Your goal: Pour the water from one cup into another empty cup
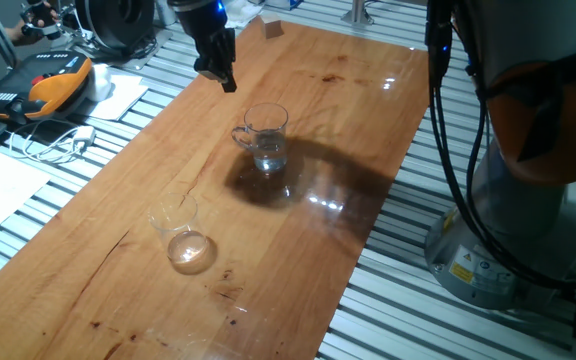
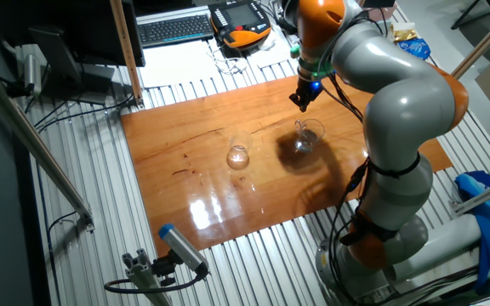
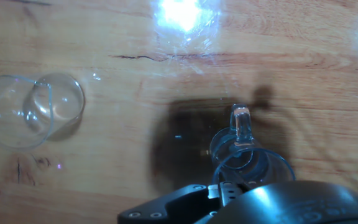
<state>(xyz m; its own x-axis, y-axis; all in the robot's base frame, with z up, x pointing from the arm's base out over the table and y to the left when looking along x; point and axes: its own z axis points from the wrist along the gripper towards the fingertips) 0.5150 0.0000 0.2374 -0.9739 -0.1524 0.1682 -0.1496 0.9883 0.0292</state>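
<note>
The clear glass mug (image 1: 265, 138) stands upright near the middle of the wooden table (image 1: 88, 270), its looped handle (image 1: 240, 134) pointing left. A little clear water (image 1: 270, 158) lies in its bottom. The handleless clear tumbler (image 1: 181, 232) stands upright nearer the front left and looks empty. My gripper (image 1: 218, 78) hangs above the table behind and left of the mug, touching nothing, and its two fingers are shut. From the other side I see the gripper (image 2: 301, 102), the mug (image 2: 306, 136) and the tumbler (image 2: 238, 155). The hand view shows the mug (image 3: 253, 163) just below and the tumbler (image 3: 30, 111) far left.
An orange and black pendant (image 1: 53, 85), papers and cables lie left of the table. A small wooden block (image 1: 273, 28) sits at the far edge. The robot's base (image 1: 528, 200) and hanging cables stand to the right. A keyboard (image 2: 175, 28) lies beyond the table.
</note>
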